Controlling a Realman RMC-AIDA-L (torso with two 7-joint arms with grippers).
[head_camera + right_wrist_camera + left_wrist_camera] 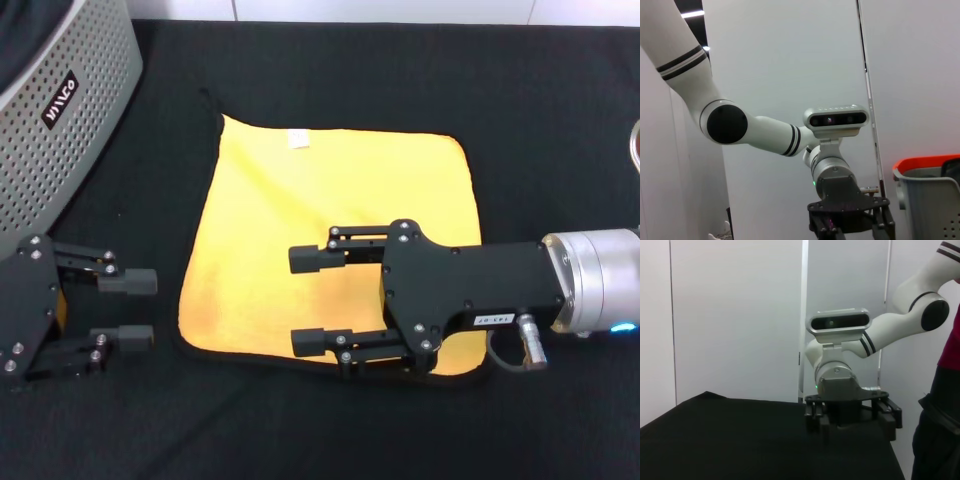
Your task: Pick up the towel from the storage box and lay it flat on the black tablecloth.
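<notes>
The towel (pixel 300 230) lies spread flat on the black tablecloth (pixel 500 90), yellow-orange side up, its small white label (pixel 298 139) near the far edge. My right gripper (pixel 306 300) hovers over the towel's near half, open and holding nothing; the left wrist view shows this same right gripper (pixel 852 417) from the front. My left gripper (pixel 138 310) is open just left of the towel's near-left corner, apart from it. The storage box (pixel 60 110) stands at the far left; its inside is partly in view, with something black in it.
A curved metal object (pixel 634 150) peeks in at the right edge of the head view. The storage box (pixel 935 200) shows an orange rim in the right wrist view. A person in red (pixel 945 405) stands beside the table.
</notes>
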